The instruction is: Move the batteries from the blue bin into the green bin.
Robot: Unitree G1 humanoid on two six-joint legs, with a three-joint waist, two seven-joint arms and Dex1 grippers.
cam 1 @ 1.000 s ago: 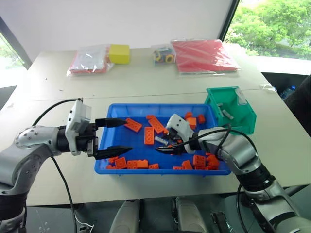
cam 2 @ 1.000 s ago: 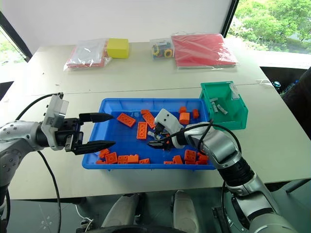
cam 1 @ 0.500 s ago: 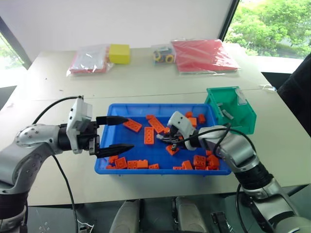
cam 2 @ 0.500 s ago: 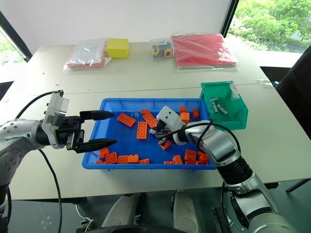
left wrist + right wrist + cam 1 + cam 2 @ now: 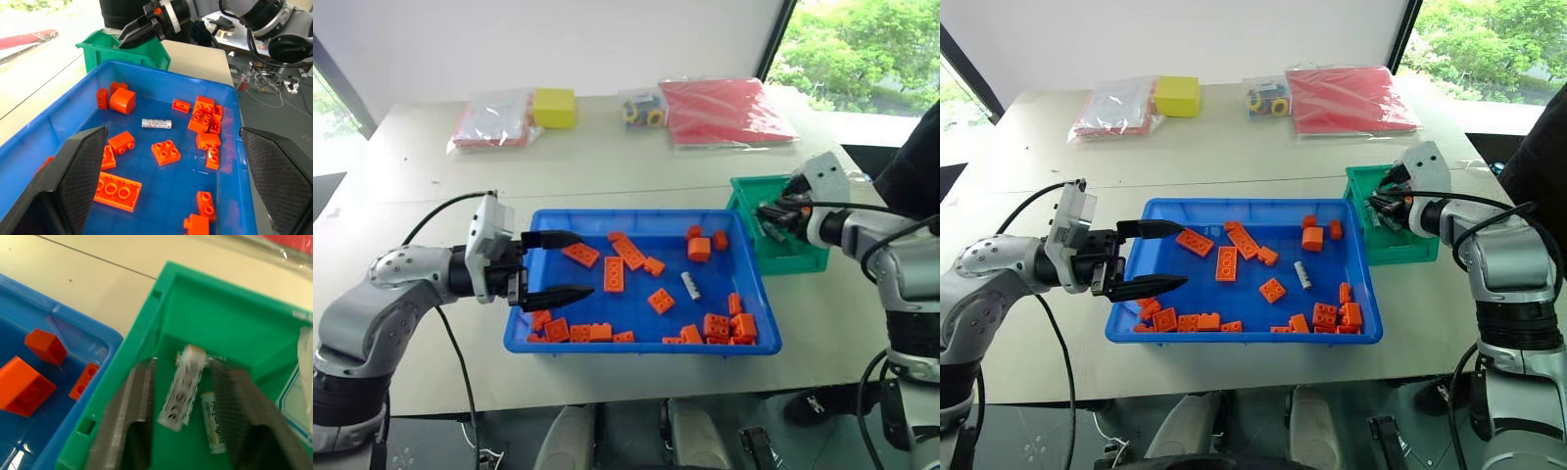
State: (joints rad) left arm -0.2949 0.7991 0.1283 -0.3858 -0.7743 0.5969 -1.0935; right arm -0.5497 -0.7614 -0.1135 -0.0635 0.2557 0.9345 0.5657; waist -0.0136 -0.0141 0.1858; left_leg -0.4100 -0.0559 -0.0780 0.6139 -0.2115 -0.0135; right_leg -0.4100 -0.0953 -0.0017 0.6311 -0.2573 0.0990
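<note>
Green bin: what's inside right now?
In the green bin, at least three batteries show between the right gripper fingers; the rest of its floor is bare.

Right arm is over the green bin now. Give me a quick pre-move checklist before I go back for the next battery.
1. Right gripper over the green bin: ok.
2. Battery released: ok; it shows blurred between parted fingers, apparently dropping free.
3. Batteries already in the green bin: ok, at least one lies on its floor.
4. Battery left in the blue bin: not ok, one lies among the orange bricks.
5. That battery free to grasp: ok, no brick touches it.
6. Left gripper out of the way: ok, open at the blue bin's left edge, holding nothing.
</note>
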